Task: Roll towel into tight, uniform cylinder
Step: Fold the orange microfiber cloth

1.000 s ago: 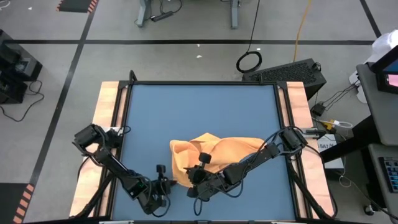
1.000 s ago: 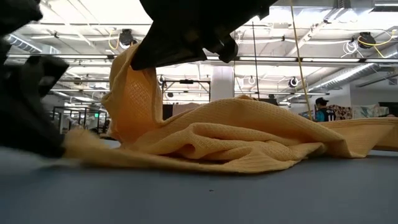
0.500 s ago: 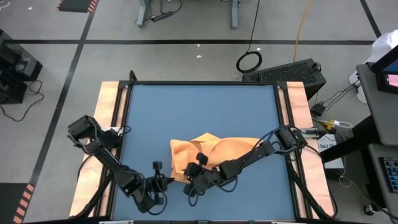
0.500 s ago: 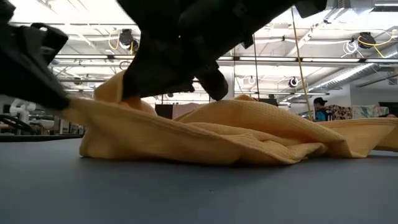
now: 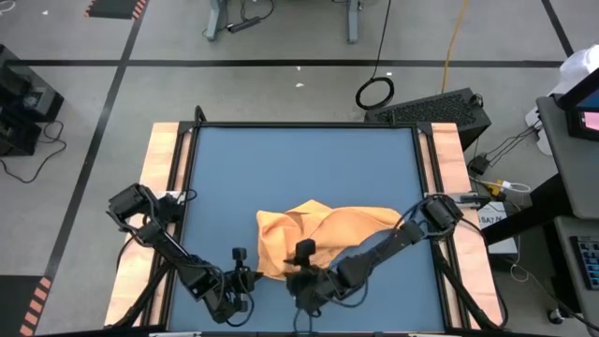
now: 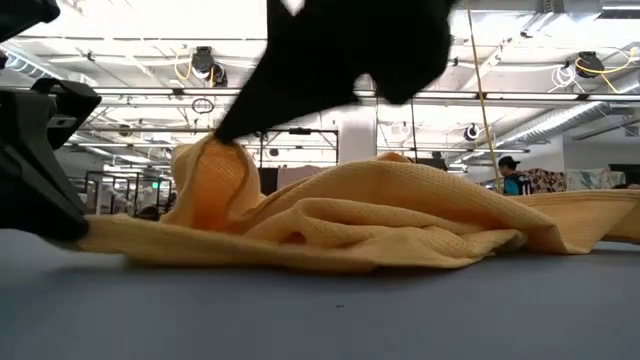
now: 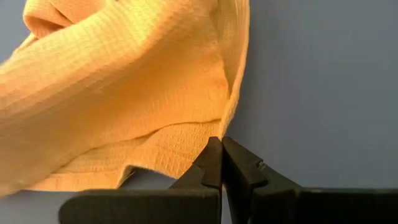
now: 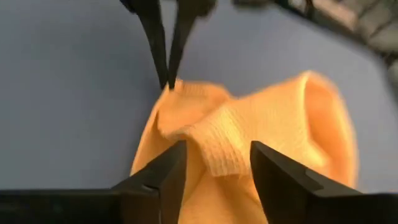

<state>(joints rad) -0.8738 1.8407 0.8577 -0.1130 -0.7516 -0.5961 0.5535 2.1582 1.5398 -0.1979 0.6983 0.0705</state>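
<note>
Jaws first: on my left gripper [image 7: 221, 148] the two fingers are pressed together, and their tips pinch the very edge of the towel [image 7: 124, 93] at its near corner, down on the blue table [image 7: 323, 81]. From the right wrist view I see that same pair of thin fingertips meeting at the towel's hem, so I read it as clamped on the cloth.

On my right gripper [image 8: 217, 163] the fingers [image 8: 168, 171] stand apart. A raised fold of towel [image 8: 249, 137] sits just ahead of the gap between them, and I see no pad pressing on the cloth.

From overhead, the towel [image 5: 323, 229] lies crumpled in a loose heap on the near half of the table [image 5: 299, 159], slightly right of centre. The left gripper [image 5: 241, 276] is at its near-left corner, and the right gripper [image 5: 301, 271] is over the near edge just beside it.

At table height the towel [image 6: 380, 220] shows as soft ridges, with one peak lifted at its left end under a dark gripper body.
</note>
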